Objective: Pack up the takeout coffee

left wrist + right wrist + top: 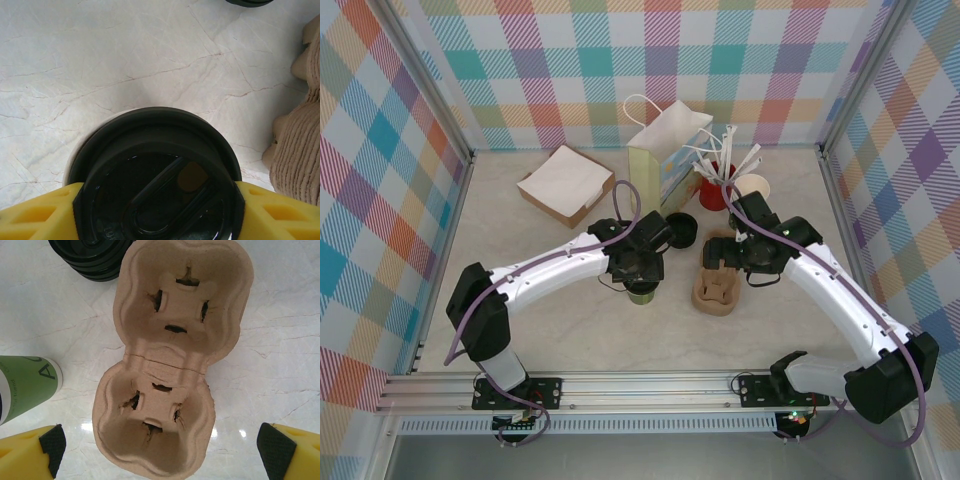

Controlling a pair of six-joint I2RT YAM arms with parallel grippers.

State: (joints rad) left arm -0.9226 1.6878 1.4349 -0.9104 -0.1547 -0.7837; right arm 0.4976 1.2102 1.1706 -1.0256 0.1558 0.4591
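Left fingers (35,212) clasping coffee cup (157,185), carrier (300,150) beside

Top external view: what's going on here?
The left end effector has its fingers closed on either side of the black lid on the green takeout coffee cup. The cup appears to stand on the table beside the pulp carrier. The right end effector hangs open above the carrier, touching nothing. Both carrier holes are empty, so the cup is not yet packed. A stack of spare lids lies just beyond the carrier.
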